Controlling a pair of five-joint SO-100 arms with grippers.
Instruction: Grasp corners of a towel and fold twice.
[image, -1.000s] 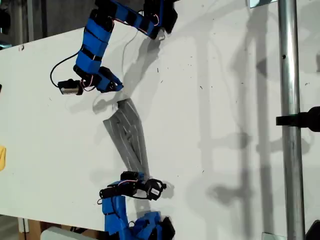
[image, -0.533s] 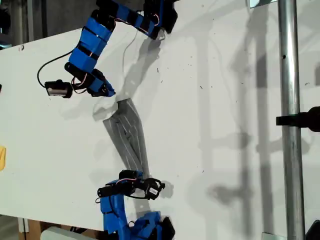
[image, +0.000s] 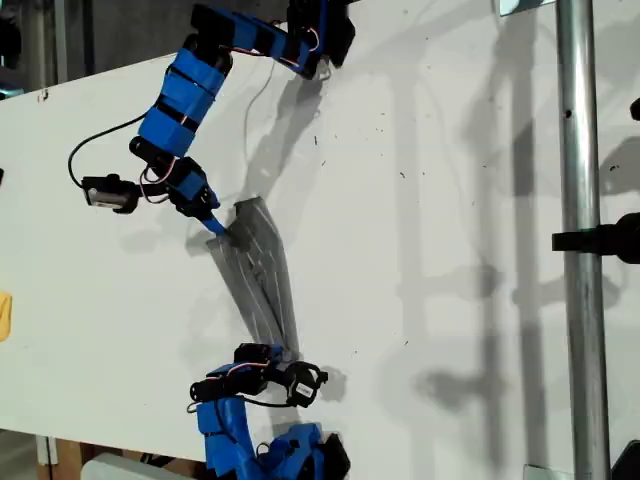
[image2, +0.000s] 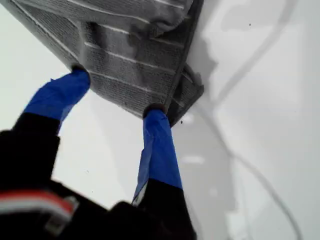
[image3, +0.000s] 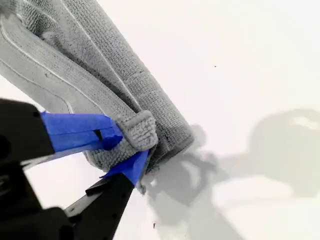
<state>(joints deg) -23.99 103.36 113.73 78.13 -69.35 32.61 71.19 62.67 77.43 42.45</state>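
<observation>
On white table (image: 450, 200), soft towel (image: 258, 270) is bunching; my first gripper (image2: 114, 94) is spreading wide at one corner, my second gripper (image3: 131, 151) pinching another.

The bare white table (image: 430, 200) lies open on the exterior view's right of the bunched towel (image: 258, 270), up to the upright metal pole (image: 580, 240), while my first end effector (image: 214, 226) and my second end effector (image: 282, 358) block the towel's two ends.
</observation>
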